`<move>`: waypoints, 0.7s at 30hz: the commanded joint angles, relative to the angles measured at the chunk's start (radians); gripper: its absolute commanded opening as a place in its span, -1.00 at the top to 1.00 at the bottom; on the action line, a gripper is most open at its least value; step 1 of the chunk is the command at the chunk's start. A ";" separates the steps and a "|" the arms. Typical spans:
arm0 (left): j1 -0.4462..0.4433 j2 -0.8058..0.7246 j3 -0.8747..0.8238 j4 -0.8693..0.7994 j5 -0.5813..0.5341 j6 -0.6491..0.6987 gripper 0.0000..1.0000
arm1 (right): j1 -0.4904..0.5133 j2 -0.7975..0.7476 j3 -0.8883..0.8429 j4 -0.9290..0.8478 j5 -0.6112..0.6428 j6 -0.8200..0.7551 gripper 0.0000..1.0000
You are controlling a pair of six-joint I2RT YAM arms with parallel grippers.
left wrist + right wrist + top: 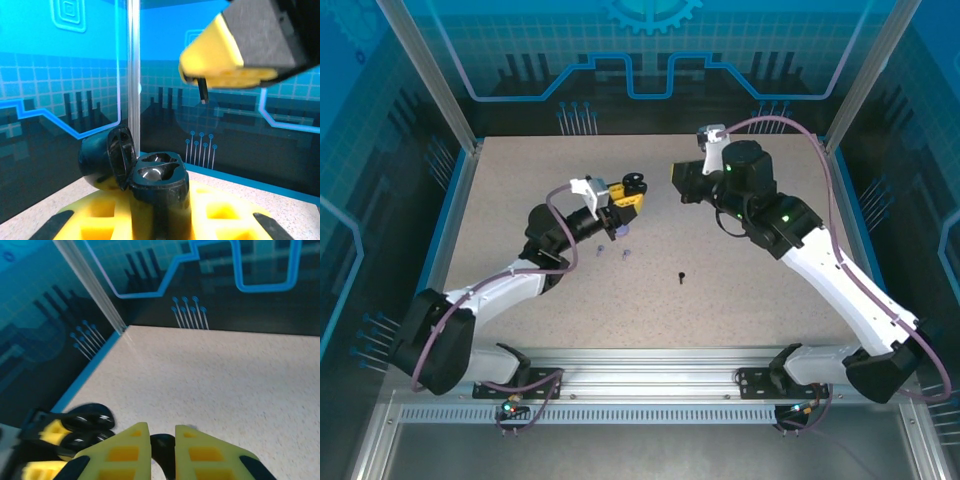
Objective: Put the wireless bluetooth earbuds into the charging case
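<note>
Two claws busy: left claw clamped on the open black case, right claw pinching a black earbud at the case's three o'clock. Lavender earbuds lie on the counter, six o'clock of the left claw.

Bright even light, faint shadows, right pincer blurred up close, glints on black case.

Open black case — black bud near; second black bud, lavender buds loose.
</note>
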 commanded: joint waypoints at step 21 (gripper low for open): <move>-0.076 0.110 0.099 0.190 0.091 0.156 1.00 | 0.015 -0.113 -0.208 0.397 -0.291 -0.165 0.76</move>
